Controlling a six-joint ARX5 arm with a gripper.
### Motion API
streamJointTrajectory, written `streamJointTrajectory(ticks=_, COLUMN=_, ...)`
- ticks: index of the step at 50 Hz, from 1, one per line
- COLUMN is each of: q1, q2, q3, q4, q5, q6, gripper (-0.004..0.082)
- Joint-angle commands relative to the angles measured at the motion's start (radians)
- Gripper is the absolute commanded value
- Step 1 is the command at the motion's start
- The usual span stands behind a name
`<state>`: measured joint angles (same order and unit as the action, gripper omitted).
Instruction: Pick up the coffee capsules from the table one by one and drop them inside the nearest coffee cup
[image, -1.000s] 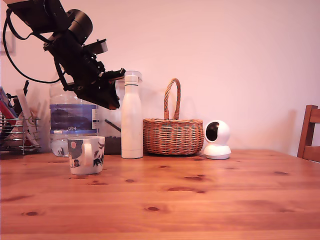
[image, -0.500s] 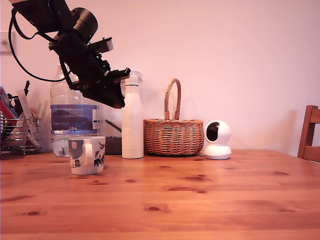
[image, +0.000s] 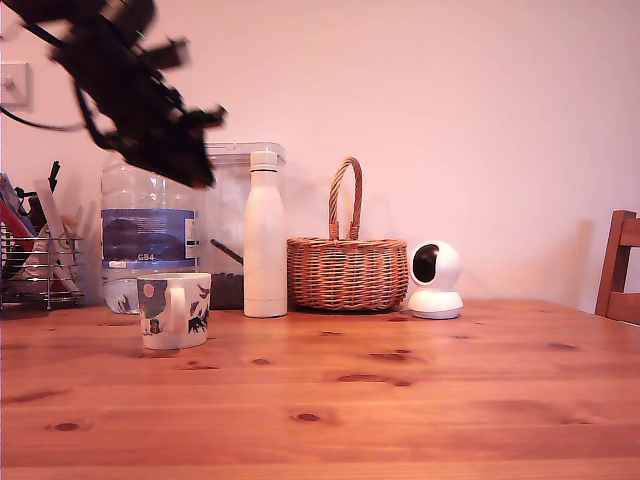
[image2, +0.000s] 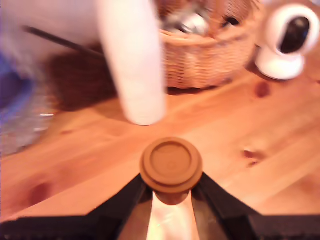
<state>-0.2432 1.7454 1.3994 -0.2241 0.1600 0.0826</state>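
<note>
Hand (image: 195, 175): high in the air and blurry in the exterior view, closed around a capsule.
Capsule (image2: 171, 164): brown and round, pinched between the hand's two black fingers (image2: 125, 200), its flat top facing the wrist camera.
Cup (image: 173, 310): small and white with dark leaves and a red dot, standing on the desk far below the hand, almost straight under it.
Desk (image: 400, 400): orange-brown wood with dark knots, well under the hand.
Bottle (image: 264, 235): tall and white, standing just past the hand on the exterior view's right, its top about as high as the hand.
Basket (image: 346, 268): woven with a loop handle, farther from the hand than the bottle, on the same side.
Camera (image: 434, 280): small, white and round, past the basket, farthest from the hand.
Jug (image: 147, 238): big clear water jug with a blue label, behind the cup and below the hand.
</note>
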Motion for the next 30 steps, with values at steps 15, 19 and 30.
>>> streamJointTrajectory(ticks=15, q1=0.043, q2=-0.124, q3=-0.246, q4=0.074, q5=-0.011, q6=0.005, gripper=0.0148)
streamJointTrajectory(ticks=19, q1=0.043, q2=-0.135, q3=-0.267, q4=0.072, q5=-0.011, q6=0.005, gripper=0.0148)
streamJointTrajectory(ticks=30, q1=0.038, q2=-0.136, q3=-0.268, q4=0.068, q5=-0.011, q6=0.005, gripper=0.0148)
